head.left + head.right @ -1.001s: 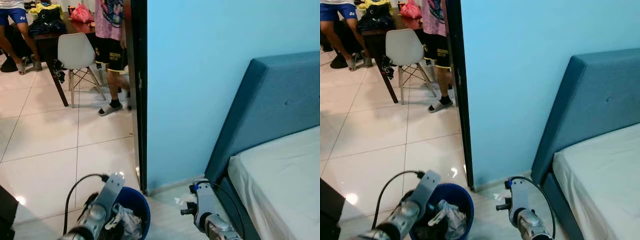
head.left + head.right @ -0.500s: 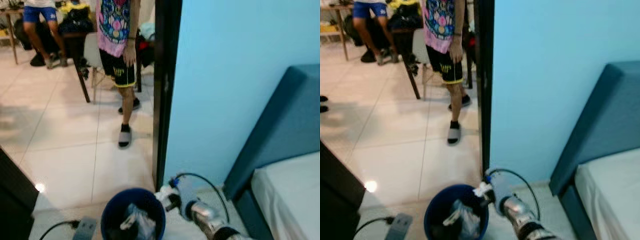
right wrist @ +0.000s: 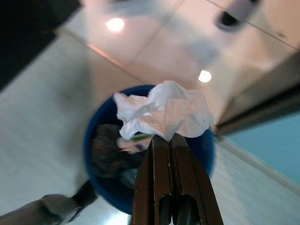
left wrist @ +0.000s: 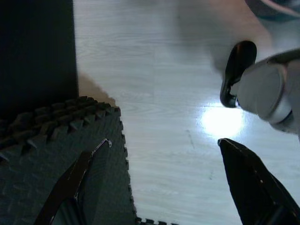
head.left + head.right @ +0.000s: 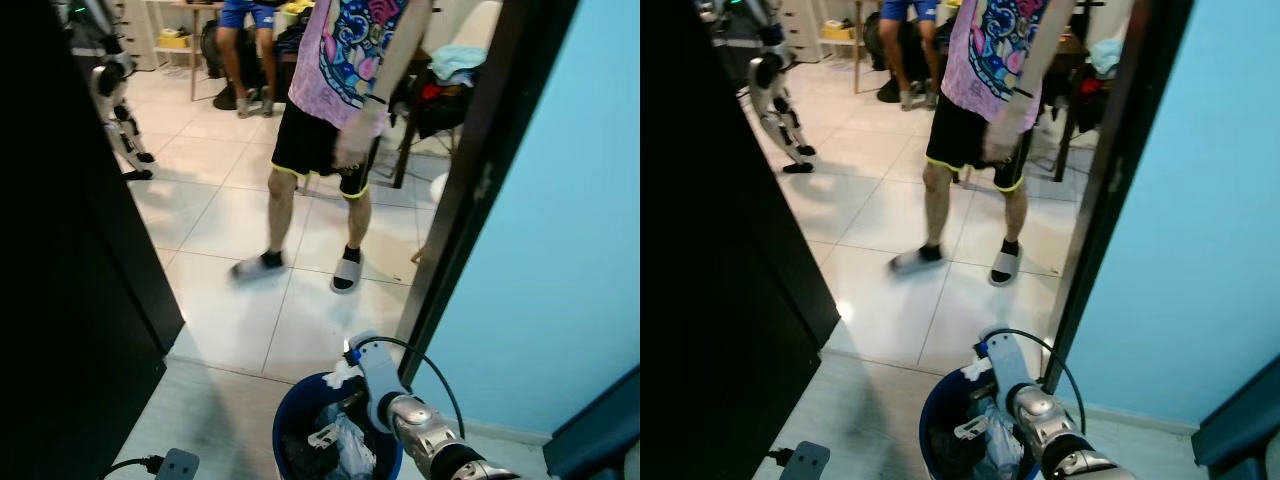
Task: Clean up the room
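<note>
The blue bin [image 5: 300, 420] stands near the door frame, already holding rubbish. The right gripper [image 3: 169, 140] hangs directly over its opening, fingers clenched on a crumpled white tissue [image 3: 161, 111], so the drop is straight down. The left gripper [image 4: 154, 154] is spread open, idle.

A blue bin [image 5: 932, 420] stuffed with rubbish sits at 6 o'clock on pale flooring. The right gripper [image 5: 980, 368] hangs over its rim, pinching a white crumpled tissue [image 5: 976, 368]. At 12 o'clock, a person [image 5: 985, 120] in black shorts and slides stands on white tiles. A dark door [image 5: 710, 270] fills 9 o'clock; a blue wall [image 5: 1210, 230] fills 3 o'clock.
</note>
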You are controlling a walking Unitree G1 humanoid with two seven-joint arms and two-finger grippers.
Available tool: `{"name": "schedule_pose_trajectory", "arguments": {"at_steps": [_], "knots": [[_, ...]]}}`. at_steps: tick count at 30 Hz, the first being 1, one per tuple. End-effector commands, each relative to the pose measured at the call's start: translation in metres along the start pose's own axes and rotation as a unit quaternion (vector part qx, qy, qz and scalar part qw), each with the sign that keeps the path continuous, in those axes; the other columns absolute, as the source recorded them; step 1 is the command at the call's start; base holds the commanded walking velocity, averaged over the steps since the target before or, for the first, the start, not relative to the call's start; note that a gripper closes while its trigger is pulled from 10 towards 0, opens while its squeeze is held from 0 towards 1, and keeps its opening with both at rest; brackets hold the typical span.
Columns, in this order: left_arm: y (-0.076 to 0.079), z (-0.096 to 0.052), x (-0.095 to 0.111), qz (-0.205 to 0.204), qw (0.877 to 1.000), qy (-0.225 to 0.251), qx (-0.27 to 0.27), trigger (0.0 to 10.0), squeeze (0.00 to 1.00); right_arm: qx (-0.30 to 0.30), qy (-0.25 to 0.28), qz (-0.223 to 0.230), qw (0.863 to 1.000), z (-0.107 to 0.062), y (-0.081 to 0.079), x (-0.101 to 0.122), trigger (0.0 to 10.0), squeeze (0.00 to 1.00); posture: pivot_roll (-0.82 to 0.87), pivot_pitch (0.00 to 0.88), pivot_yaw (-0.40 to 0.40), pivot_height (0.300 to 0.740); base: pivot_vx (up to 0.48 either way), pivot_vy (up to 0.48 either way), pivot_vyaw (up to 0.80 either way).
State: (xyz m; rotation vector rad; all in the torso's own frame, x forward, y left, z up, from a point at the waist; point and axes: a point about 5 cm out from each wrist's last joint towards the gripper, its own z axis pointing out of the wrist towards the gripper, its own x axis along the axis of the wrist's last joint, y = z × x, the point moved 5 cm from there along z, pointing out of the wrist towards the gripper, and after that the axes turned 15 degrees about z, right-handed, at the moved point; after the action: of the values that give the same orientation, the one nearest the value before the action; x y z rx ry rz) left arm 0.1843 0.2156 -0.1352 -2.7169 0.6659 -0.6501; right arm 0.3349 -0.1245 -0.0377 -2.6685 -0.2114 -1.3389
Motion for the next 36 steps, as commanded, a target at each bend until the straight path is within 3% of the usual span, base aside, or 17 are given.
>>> {"name": "schedule_pose_trajectory", "arguments": {"at_steps": [1,10,15,24,29,34,36], "knots": [[0.002,0.000,-0.001,0.004,1.000,0.001,-0.006,10.0,0.00,-0.030,-0.025,-0.013,0.999,-0.002,0.009,-0.012,10.0,0.00,0.03,0.079,-0.030,0.740,0.000,0.000,0.00],[0.000,-0.001,-0.005,0.004,1.000,-0.003,-0.006,10.0,0.00,-0.028,-0.035,-0.028,0.999,-0.002,0.009,-0.013,10.0,0.00,0.04,0.081,-0.030,0.740,0.000,-0.312,0.00],[-0.001,-0.001,-0.007,0.001,1.000,-0.007,-0.002,10.0,0.00,0.015,-0.047,-0.056,0.997,0.001,-0.009,-0.014,10.0,0.00,0.05,0.094,-0.030,0.740,0.000,0.000,0.79],[0.006,-0.001,-0.007,0.006,1.000,-0.008,-0.018,10.0,0.00,-0.067,-0.065,-0.062,0.994,-0.002,0.015,-0.018,10.0,0.00,0.05,0.102,-0.026,0.740,0.000,0.000,0.18],[0.006,-0.001,-0.008,0.012,1.000,-0.010,-0.018,10.0,0.00,-0.069,-0.068,-0.060,0.994,-0.002,0.016,-0.020,10.0,0.00,0.05,0.105,-0.024,0.740,0.000,-0.442,0.00],[0.002,-0.001,-0.011,0.002,1.000,-0.013,-0.008,10.0,0.00,-0.049,-0.067,-0.044,0.996,-0.001,0.006,-0.021,10.0,0.00,0.05,0.108,-0.026,0.740,0.000,0.000,0.00],[0.001,-0.001,-0.013,0.004,1.000,-0.015,-0.007,10.0,0.00,-0.028,-0.058,-0.042,0.997,0.002,-0.007,-0.016,10.0,0.00,0.06,0.112,-0.027,0.740,0.000,0.000,0.00]]}}
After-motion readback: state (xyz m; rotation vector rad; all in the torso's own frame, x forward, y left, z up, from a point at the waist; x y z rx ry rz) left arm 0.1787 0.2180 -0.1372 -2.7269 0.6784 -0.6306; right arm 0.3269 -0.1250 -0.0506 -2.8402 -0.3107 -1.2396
